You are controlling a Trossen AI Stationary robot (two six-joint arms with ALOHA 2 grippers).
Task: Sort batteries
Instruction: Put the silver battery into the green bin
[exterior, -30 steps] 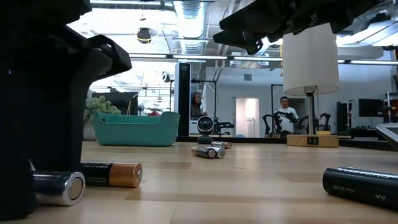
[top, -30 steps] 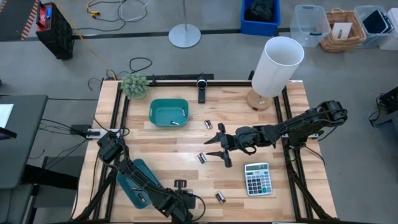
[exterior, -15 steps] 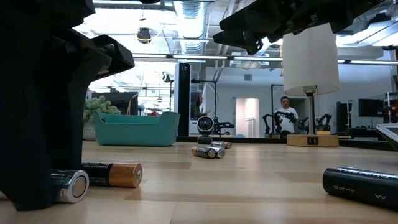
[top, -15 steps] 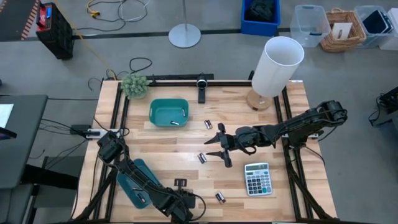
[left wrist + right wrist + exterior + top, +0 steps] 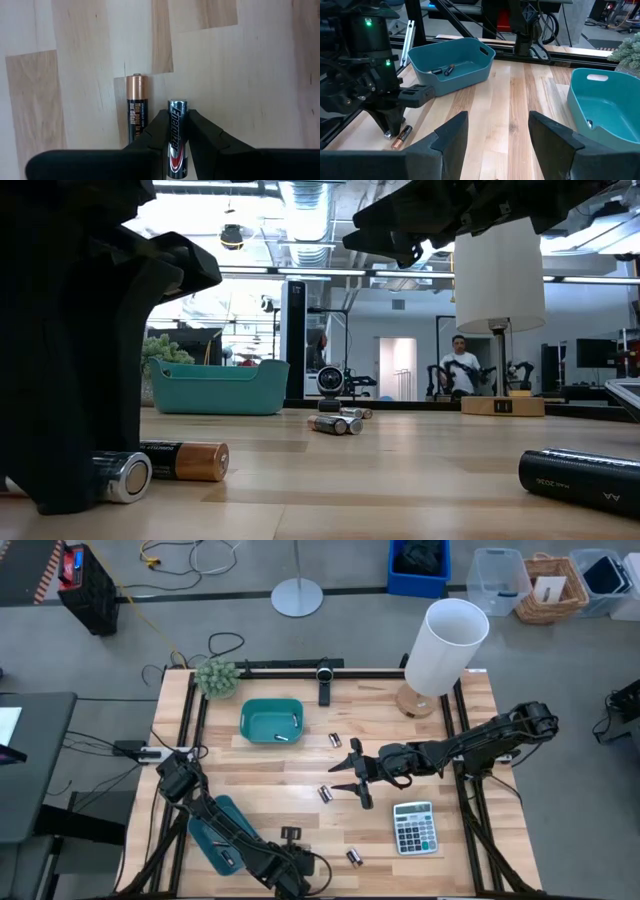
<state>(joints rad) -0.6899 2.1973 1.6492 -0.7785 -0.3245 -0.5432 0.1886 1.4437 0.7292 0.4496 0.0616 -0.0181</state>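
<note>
At the table's near edge, left gripper (image 5: pixel 177 131) pinches a silver battery (image 5: pixel 176 139); right gripper (image 5: pixel 352 781) spread

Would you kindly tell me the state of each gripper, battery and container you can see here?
Left gripper, jaws shut on the Energizer battery, which lies on the table.
Copper-top battery, lying loose beside it.
Right gripper, jaws open, empty, above mid-table.
Far teal bin, upright, with two batteries inside.
Calculator, lying face up.

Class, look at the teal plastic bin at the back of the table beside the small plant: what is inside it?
Two small silvery cylindrical batteries lie inside the teal plastic bin, one by the right side and one near the front edge. Its wall hides the floor in the low view.
</note>
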